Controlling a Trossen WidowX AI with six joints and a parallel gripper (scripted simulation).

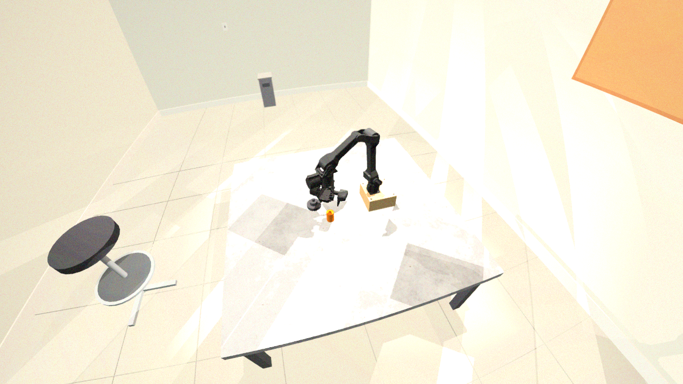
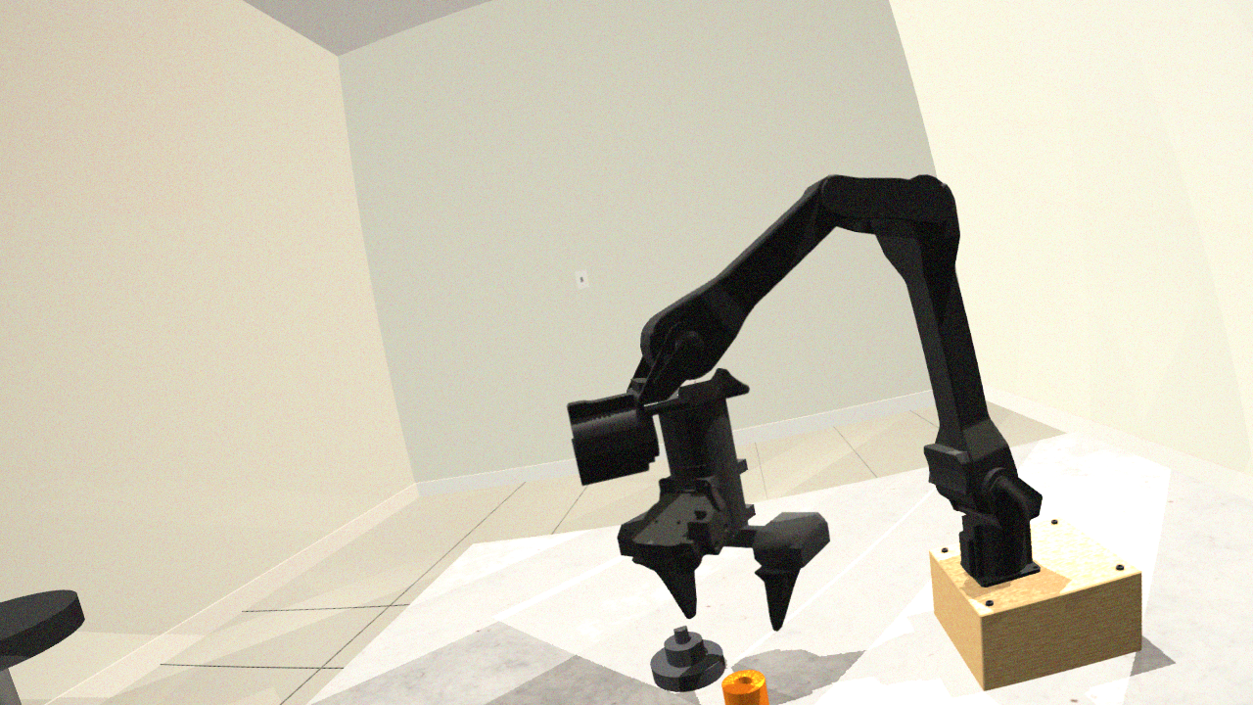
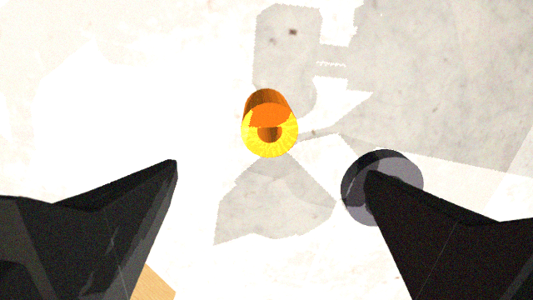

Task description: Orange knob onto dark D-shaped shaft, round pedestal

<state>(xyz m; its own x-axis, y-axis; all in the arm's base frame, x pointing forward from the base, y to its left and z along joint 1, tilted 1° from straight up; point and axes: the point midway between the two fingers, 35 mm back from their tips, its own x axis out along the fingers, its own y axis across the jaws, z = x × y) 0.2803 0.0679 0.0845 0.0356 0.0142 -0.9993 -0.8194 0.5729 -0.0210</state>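
The orange knob (image 1: 330, 216) (image 2: 744, 686) (image 3: 269, 123) stands upright on the white table (image 1: 343, 291), its D-shaped hole facing up. The dark round pedestal (image 1: 312, 205) (image 2: 686, 666) (image 3: 391, 167) with its short dark shaft (image 2: 681, 635) stands just beside the knob. In the wrist view one finger covers part of the pedestal and hides the shaft. My gripper (image 1: 333, 197) (image 2: 728, 604) (image 3: 274, 174) is open wide and empty. It hangs in the air above the knob and the pedestal, touching neither.
The arm's base sits on a wooden block (image 1: 378, 199) (image 2: 1038, 604) to the right of the knob. A dark round stool (image 1: 85, 244) stands on the floor left of the table.
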